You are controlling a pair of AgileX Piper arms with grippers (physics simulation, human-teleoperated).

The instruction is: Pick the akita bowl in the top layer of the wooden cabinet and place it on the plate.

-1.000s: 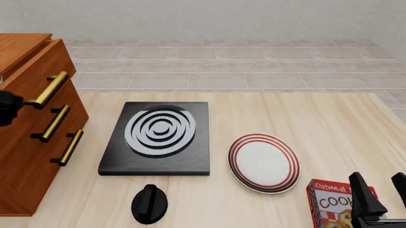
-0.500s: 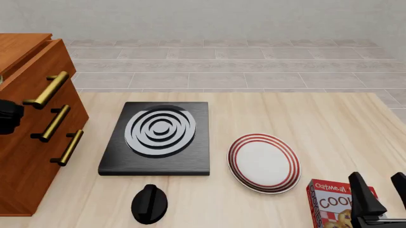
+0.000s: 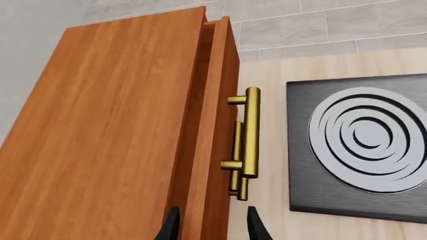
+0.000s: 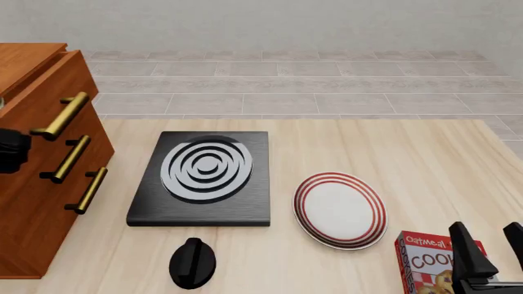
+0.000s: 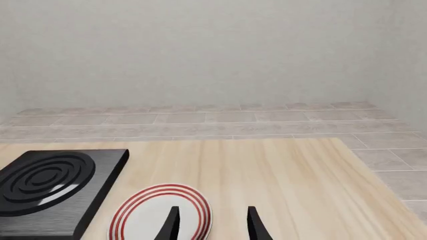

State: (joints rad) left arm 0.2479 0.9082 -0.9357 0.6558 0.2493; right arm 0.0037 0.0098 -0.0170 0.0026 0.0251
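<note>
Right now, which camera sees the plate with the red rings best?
The front view: the whole plate shows there, lying on the table between the black stove and the cookie box. The right wrist view shows only part of it, cut off at the picture's edge behind the right hand. The left wrist view misses it.

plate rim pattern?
Concentric red rings on white plate; clearest in the front view.

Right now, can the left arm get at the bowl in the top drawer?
Probably not yet. The top drawer looks only barely pulled out, and no bowl shows. The left gripper, jaws open, sits short of the handle.
</note>
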